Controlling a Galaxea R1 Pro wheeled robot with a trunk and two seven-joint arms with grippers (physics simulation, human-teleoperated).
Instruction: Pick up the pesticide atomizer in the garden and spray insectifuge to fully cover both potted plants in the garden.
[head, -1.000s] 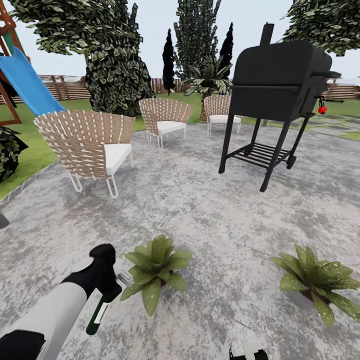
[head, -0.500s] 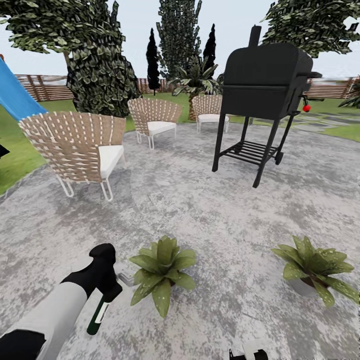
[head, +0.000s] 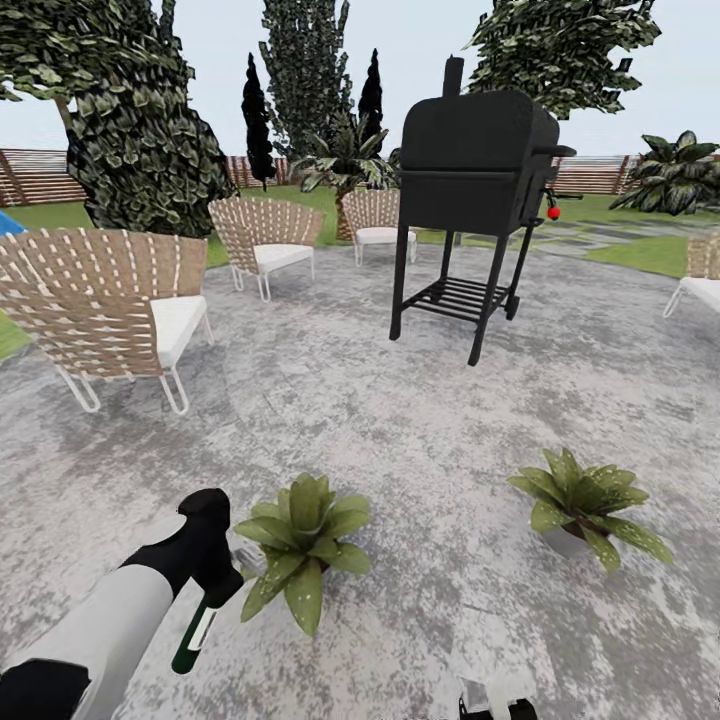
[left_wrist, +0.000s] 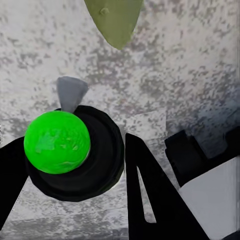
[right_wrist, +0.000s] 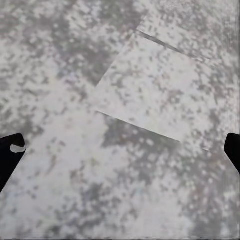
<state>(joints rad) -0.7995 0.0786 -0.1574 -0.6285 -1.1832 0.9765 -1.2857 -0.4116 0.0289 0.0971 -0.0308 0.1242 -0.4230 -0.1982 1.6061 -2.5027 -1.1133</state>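
My left gripper (head: 212, 578) is shut on the pesticide atomizer (head: 195, 628), a dark green bottle hanging low at the lower left of the head view. Its pale nozzle (head: 246, 560) points toward the nearer potted plant (head: 300, 548) and almost touches the leaves. The left wrist view looks down on the atomizer (left_wrist: 70, 150) with its bright green cap, clamped between black fingers (left_wrist: 150, 200); a leaf tip (left_wrist: 115, 20) lies just beyond the grey nozzle (left_wrist: 71, 92). The second potted plant (head: 582, 502) stands apart to the right. My right gripper (right_wrist: 120, 150) hangs open over bare paving.
A black grill (head: 475, 190) on legs stands mid-patio beyond the plants. Woven chairs (head: 105, 305) line the left and back, and another chair (head: 700, 285) sits at the right edge. Grey patio paving (head: 400, 420) lies between; lawn, trees and a wooden fence are behind.
The head view has swung to the right, so everything slid left and a bush and chair appeared at the right. The left arm and atomizer keep the same pose.
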